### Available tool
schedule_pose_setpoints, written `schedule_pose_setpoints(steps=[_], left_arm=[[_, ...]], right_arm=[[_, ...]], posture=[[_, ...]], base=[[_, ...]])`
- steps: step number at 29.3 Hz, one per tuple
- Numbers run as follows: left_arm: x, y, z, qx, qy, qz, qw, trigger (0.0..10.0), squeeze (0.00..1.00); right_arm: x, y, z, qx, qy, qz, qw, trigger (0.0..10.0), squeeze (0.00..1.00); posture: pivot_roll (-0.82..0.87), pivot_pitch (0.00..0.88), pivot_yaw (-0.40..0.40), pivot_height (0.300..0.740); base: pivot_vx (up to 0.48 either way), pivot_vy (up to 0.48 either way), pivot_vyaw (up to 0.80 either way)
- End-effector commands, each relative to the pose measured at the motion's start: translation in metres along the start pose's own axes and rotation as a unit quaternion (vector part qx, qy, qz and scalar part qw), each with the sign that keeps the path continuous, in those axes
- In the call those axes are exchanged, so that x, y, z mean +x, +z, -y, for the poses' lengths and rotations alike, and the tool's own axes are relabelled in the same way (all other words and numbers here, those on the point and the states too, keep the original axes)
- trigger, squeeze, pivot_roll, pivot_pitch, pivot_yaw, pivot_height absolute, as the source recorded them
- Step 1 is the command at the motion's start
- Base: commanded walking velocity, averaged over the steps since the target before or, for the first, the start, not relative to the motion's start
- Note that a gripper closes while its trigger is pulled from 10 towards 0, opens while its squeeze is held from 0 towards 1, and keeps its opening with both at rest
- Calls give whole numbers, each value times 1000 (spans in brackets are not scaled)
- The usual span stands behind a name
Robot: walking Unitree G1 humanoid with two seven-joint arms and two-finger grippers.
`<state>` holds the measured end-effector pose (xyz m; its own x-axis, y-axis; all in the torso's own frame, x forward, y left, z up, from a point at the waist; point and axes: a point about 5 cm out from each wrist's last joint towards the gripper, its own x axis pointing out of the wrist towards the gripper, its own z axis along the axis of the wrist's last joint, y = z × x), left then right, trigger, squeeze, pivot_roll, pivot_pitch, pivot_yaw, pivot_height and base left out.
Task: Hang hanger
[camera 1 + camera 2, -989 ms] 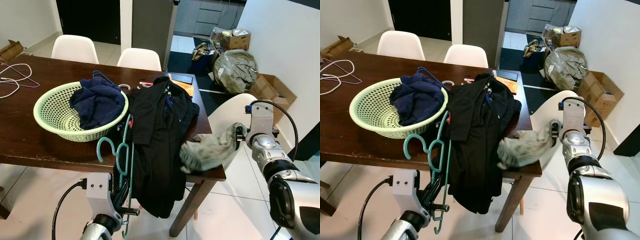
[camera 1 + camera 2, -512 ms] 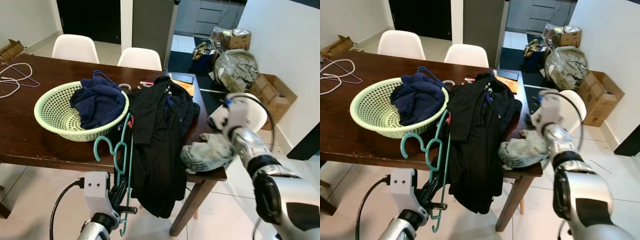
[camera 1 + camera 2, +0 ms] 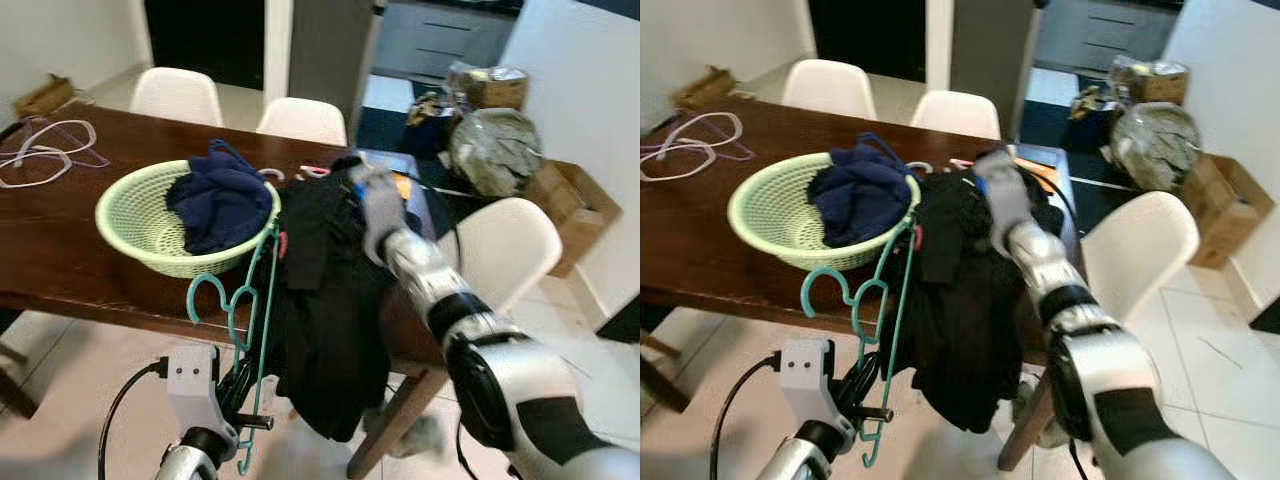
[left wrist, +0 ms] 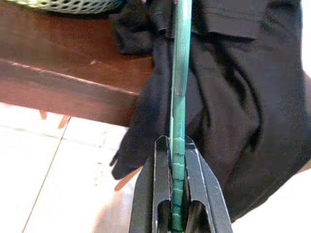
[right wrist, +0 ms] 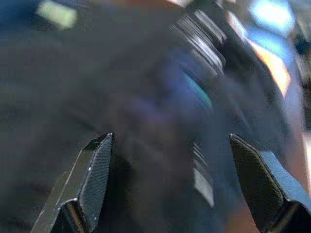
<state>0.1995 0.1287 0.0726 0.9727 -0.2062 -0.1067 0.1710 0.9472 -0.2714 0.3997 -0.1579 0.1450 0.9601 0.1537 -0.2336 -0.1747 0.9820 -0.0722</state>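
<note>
Teal hanger (image 3: 245, 330) stands clamped between the left gripper's (image 4: 177, 160) fingers at 6 o'clock of the green basket (image 3: 150, 235). Right gripper (image 5: 170, 160), fingers spread wide, hovers over black clothes (image 3: 330, 300) at the basket's 3 o'clock on the table (image 3: 60, 270).

Dark wooden table (image 3: 60, 270), green basket (image 3: 135, 225), black garment (image 3: 325, 260), white cords (image 3: 40, 160)

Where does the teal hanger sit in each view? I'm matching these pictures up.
Left eye view: teal hanger low and left of centre, rising to the green basket's rim.
Right eye view: same place.
Left wrist view: edge-on, clamped in the left gripper.
Right wrist view: I cannot make it out.
Shared landmark: black garment.
</note>
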Motion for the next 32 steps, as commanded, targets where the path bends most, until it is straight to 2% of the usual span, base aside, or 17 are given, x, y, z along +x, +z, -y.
schedule_pose_setpoints(steps=[1,3,6,8,11,13,15,16,20,22,23,25,27,28,29,31,32], left_arm=[[-1,-3,0,-5,-1,-4,1000,10000,0],[0,2,1,16,-7,1,1000,10000,0],[1,4,1,28,-10,3,1000,10000,0],[11,22,10,82,-48,24,995,10000,0],[16,32,16,102,-71,35,992,10000,0],[22,47,33,166,-142,31,975,10000,0],[23,49,34,230,-136,16,963,10000,0],[23,49,34,230,-136,16,963,10000,0],[19,50,22,257,-66,14,964,10000,0],[10,54,6,251,34,21,967,10000,0],[10,54,6,251,34,21,967,10000,0],[0,64,-14,256,140,34,956,10000,0],[0,64,-14,256,140,34,956,10000,0],[-7,82,-35,273,219,62,935,10000,0],[-7,82,-35,273,219,62,935,10000,0],[-12,114,-52,288,265,109,914,10000,0],[-12,114,-52,288,265,109,914,10000,0]], right_arm=[[-3,5,16,73,-21,25,997,10000,0],[-10,11,39,140,-26,79,987,10000,0],[-13,12,46,155,-25,95,983,10000,0],[-17,7,53,184,-12,110,977,10000,0],[-19,4,55,201,-6,117,973,10000,0],[-21,-4,53,208,4,118,971,10000,0],[-21,-11,48,204,6,112,972,10000,0],[-21,-11,48,204,6,112,972,10000,0],[-21,-15,44,208,8,109,972,10000,0],[-20,-17,40,210,14,105,972,10000,0],[-20,-17,40,210,14,105,972,10000,0],[-19,-18,37,202,20,102,974,10000,0],[-19,-18,37,202,20,102,974,10000,0],[-18,-18,33,193,23,98,976,10000,0],[-18,-18,33,193,23,98,976,10000,0],[-18,-19,31,188,25,97,977,10000,0],[-18,-19,31,188,25,97,977,10000,0]], posture=[[220,0,-114,740],[202,0,-105,740],[202,0,-105,740],[191,0,-103,740],[191,0,-103,740],[188,0,-86,740],[188,0,-75,740],[188,0,-75,740],[198,0,-66,740],[218,0,-73,740],[218,0,-73,740],[227,0,-77,740],[227,0,-77,740],[235,0,-81,740],[235,0,-81,740],[243,0,-87,740],[243,0,-87,740]], base=[[0,0,0],[0,0,0],[0,0,0],[0,0,0],[0,0,0],[0,0,0],[0,0,0],[0,0,0],[0,0,0],[0,0,0],[0,0,0],[0,0,0],[0,0,0],[0,0,0],[0,0,0],[0,0,0],[0,0,0]])
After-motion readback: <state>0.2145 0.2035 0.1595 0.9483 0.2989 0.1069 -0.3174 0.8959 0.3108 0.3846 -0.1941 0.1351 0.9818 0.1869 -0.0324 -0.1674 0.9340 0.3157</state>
